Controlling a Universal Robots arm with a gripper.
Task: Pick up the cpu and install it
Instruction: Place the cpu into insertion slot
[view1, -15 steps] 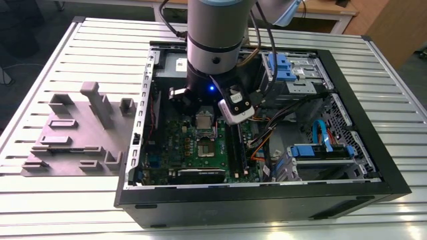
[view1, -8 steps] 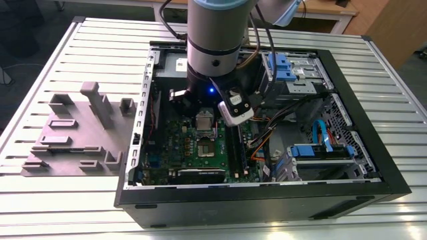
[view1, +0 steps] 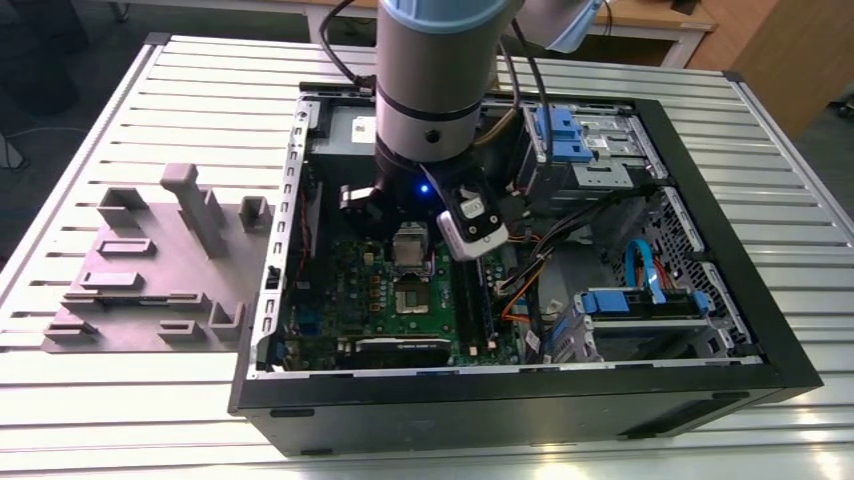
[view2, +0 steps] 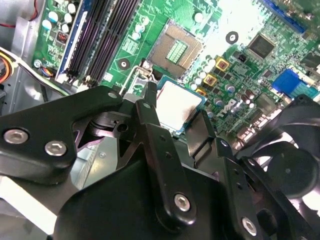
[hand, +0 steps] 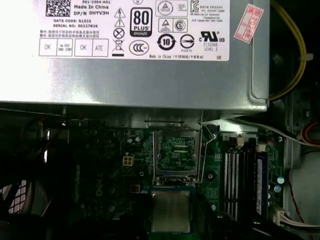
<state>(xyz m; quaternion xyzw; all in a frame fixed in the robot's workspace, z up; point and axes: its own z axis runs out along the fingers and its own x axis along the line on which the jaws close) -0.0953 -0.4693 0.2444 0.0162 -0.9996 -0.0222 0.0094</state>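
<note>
Black linkage bars of the claw (view2: 177, 114) are seen closest to the lens in the second wrist view, studded with silver screws. Between its two dark fingers (view2: 150, 117) the cpu (view2: 179, 102) is clamped, with one finger pressed against each of two opposite edges. The chip is held flat, silvery top up, clear of the green motherboard (view2: 150, 20) beneath it.

Just beyond the cpu the socket (view2: 175, 50) is seen uncovered, its contact field exposed and nothing seated in it. Long black memory slots (view2: 95, 35) are found beside the socket, and a black fan (view2: 290, 170) is seen close to the claw on the other side.

In the first wrist view the cpu (hand: 171, 211) is shown just beside the open socket (hand: 175, 150), not inside it. A big grey box with a white label (hand: 150, 80) is set past the socket.

In the exterior view the arm (view1: 427, 80) is lowered into an open computer case (view1: 534, 415), which is laid on a slatted metal surface (view1: 134, 120). A grey moulded fixture (view1: 147, 260) is placed on that surface just beside the case, on the exterior view's left.
</note>
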